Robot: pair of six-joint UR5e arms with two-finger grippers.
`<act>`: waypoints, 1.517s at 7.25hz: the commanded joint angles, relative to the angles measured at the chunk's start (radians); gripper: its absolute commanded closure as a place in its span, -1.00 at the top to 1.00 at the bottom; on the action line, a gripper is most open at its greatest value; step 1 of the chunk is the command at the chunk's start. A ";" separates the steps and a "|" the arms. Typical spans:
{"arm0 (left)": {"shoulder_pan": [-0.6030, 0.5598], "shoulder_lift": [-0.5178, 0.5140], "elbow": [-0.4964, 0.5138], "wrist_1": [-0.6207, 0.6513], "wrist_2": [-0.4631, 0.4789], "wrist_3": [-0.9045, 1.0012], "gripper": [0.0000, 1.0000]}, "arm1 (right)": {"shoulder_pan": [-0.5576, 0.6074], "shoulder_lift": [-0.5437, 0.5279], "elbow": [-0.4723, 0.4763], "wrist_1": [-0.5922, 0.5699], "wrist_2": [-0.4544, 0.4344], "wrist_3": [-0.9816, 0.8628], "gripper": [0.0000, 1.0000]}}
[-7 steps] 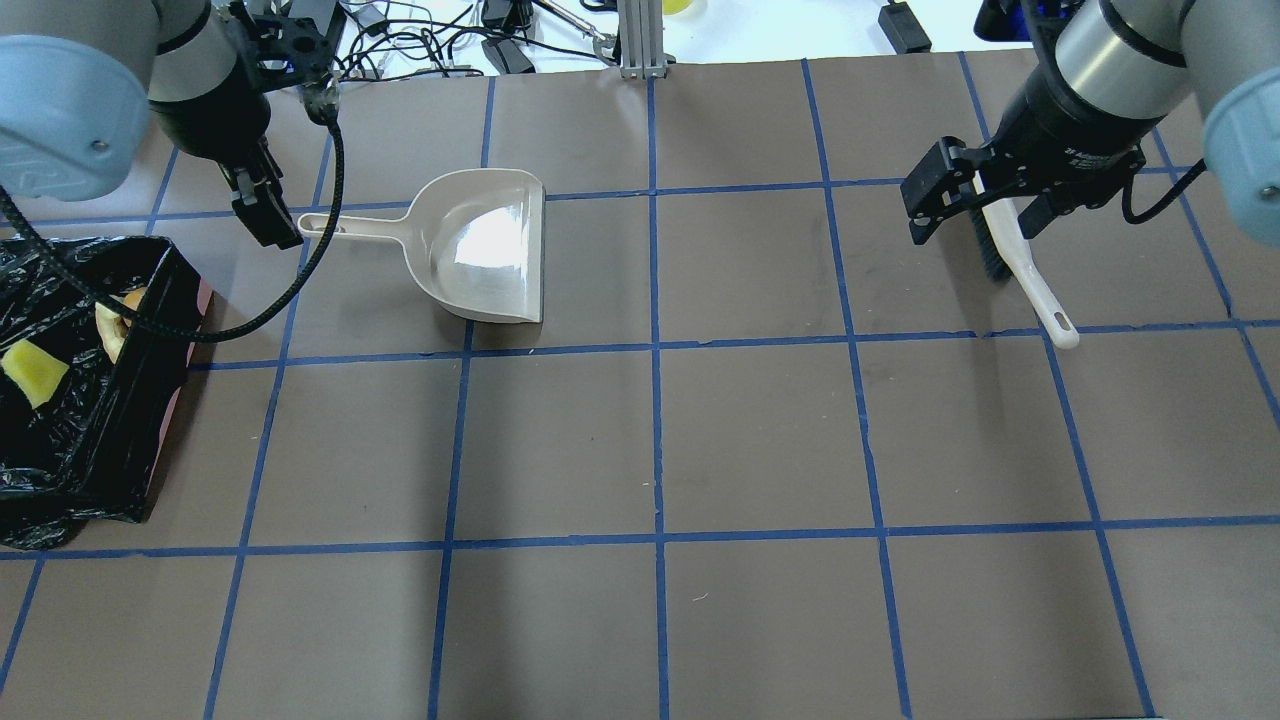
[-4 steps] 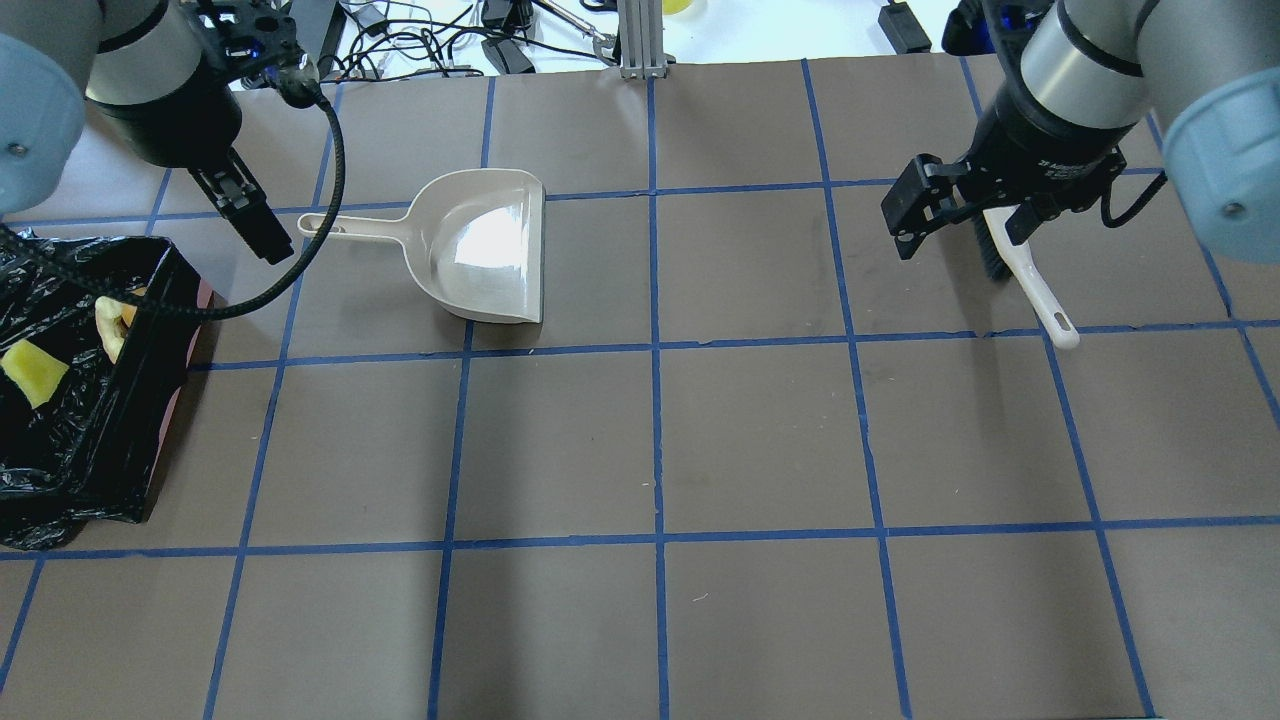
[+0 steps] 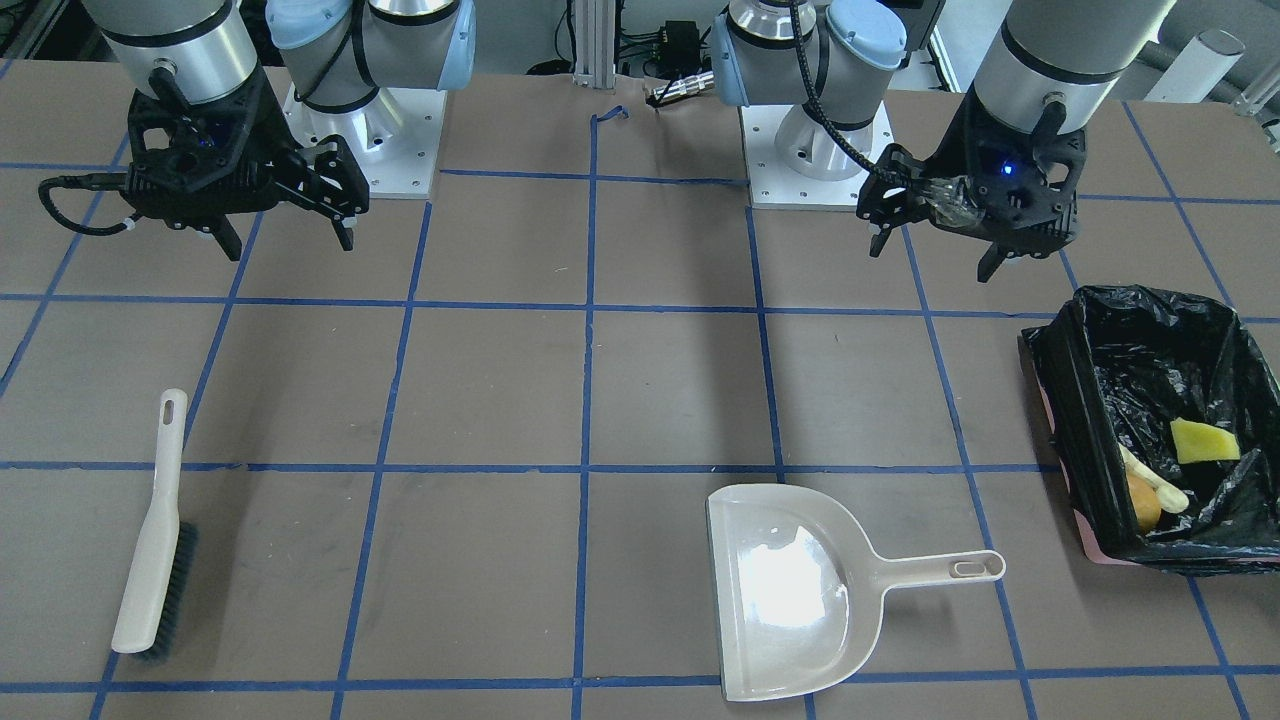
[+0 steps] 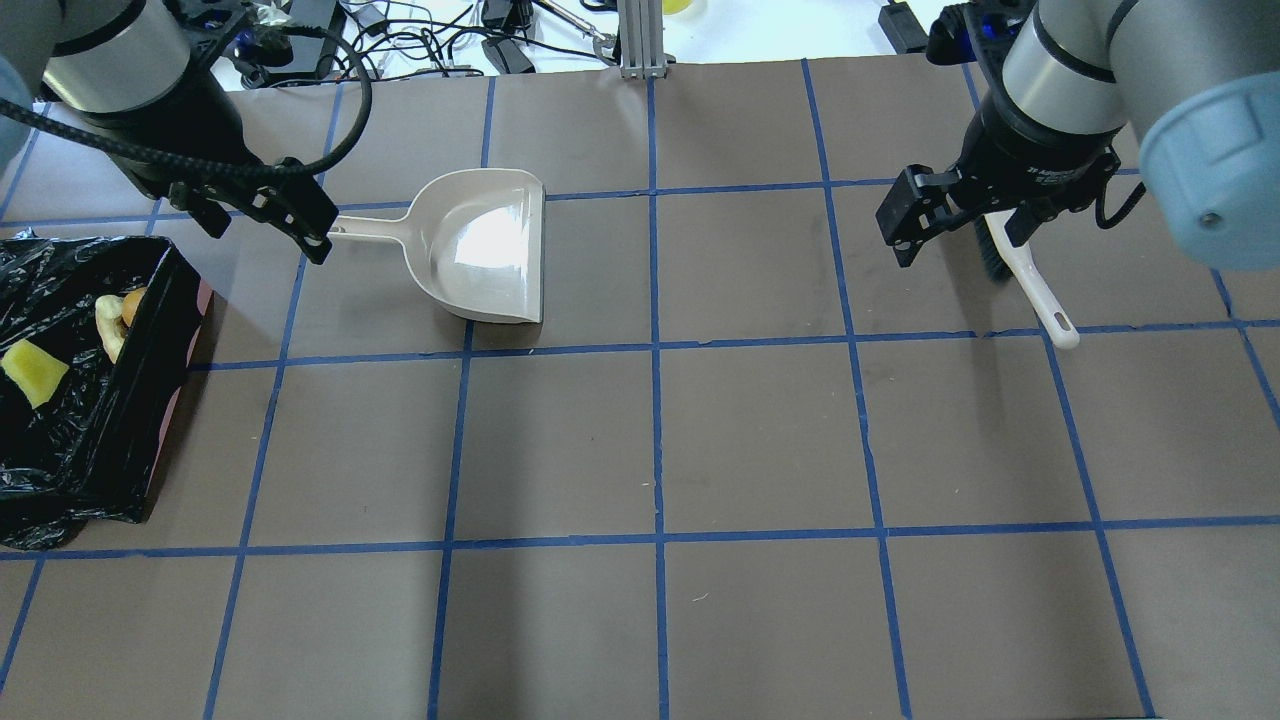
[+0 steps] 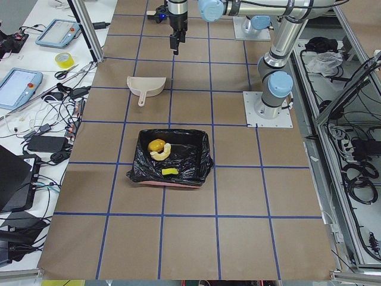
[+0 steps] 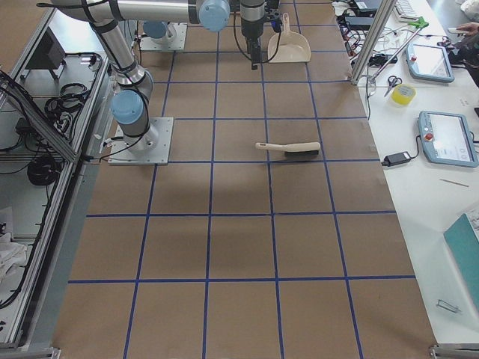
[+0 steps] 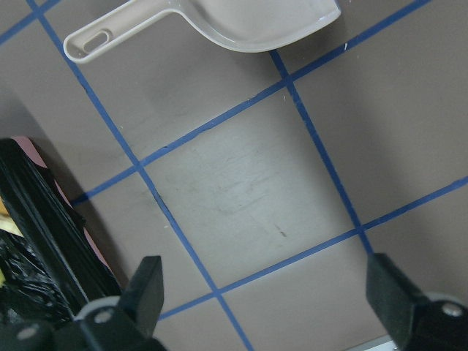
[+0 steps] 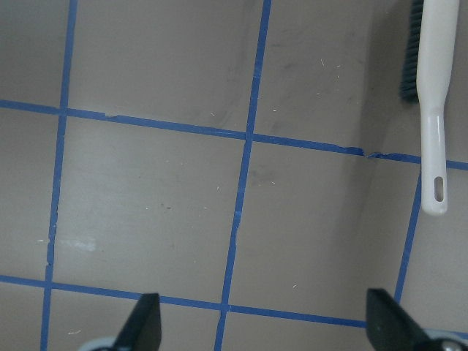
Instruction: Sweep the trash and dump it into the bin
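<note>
Since a second ago the left gripper [image 4: 260, 215] has swung round beside the tip of the dustpan [image 4: 490, 250] handle. The right gripper [image 4: 960, 225] has drifted slightly toward the dustpan. The dustpan, brush [image 4: 1030, 285] and bin [image 4: 160, 300] lie as they did.

Front view: both grippers hang above the table with jaws spread and nothing in them. The bin sits past the dustpan's handle end, near it but apart. All the trash is inside the bin: a yellow wedge [image 3: 1203, 441], and a potato [image 3: 1143, 505] with a croissant [image 3: 1155, 480] side by side.

Overhead view: the brush lies flat, well apart from the dustpan on its mouth side, partly under the right gripper.

Left side view: the croissant curls against the potato in the bin, on the side facing the yellow wedge.

Right side view: the brush rests alone, well short of the dustpan.

Left wrist view: the fingers [image 7: 142, 285] are wide apart over bare table, with the dustpan handle ahead of them.

Right wrist view: the fingers are again wide apart, and the brush lies off to one side.

The pieces look light and rigid, and the glossy potato would likely slip and roll. They seem better pushed with the brush than pinched. The tools are best gripped mid-handle.
</note>
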 commanded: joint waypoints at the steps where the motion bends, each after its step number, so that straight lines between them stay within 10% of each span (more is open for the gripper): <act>1: 0.000 -0.006 0.021 0.001 -0.027 -0.192 1.00 | -0.001 0.002 0.002 0.004 -0.002 0.000 1.00; 11: -0.012 0.014 -0.028 0.067 0.000 -0.303 1.00 | -0.001 0.004 0.006 0.002 0.001 0.005 1.00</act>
